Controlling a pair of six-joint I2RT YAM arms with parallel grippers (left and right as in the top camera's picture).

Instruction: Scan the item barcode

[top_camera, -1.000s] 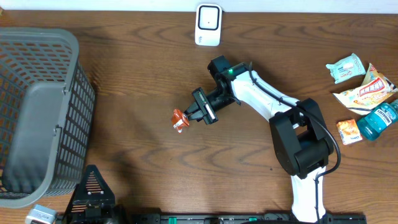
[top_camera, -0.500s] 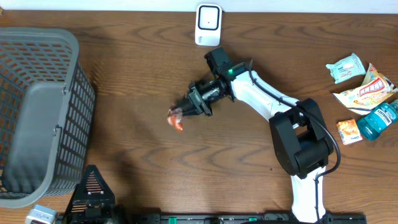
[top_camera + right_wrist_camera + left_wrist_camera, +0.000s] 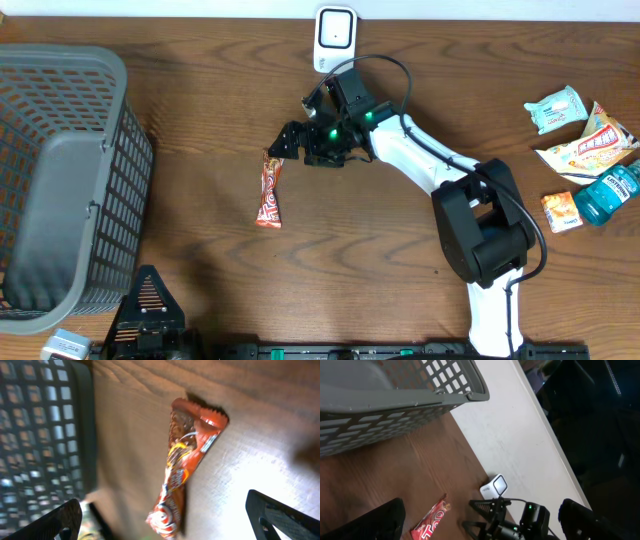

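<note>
Right end effector [image 3: 300,122] open and empty just in front of the scanner [image 3: 335,40], candy bar [image 3: 270,190] flat on the bench [image 3: 200,270] slightly farther out; I judge it's laid there for a barcode-facing regrasp.

Glossy candy wrapper [image 3: 270,190] on matt wood-grain tbl [image 3: 200,255]; basket [image 3: 136,180] & scanner [image 3: 334,40] smooth plastic.

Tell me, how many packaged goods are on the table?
5: candy bar mid-table; wipes, snack bag, blue bottle, orange box at right edge. Others may lie out of view.
</note>
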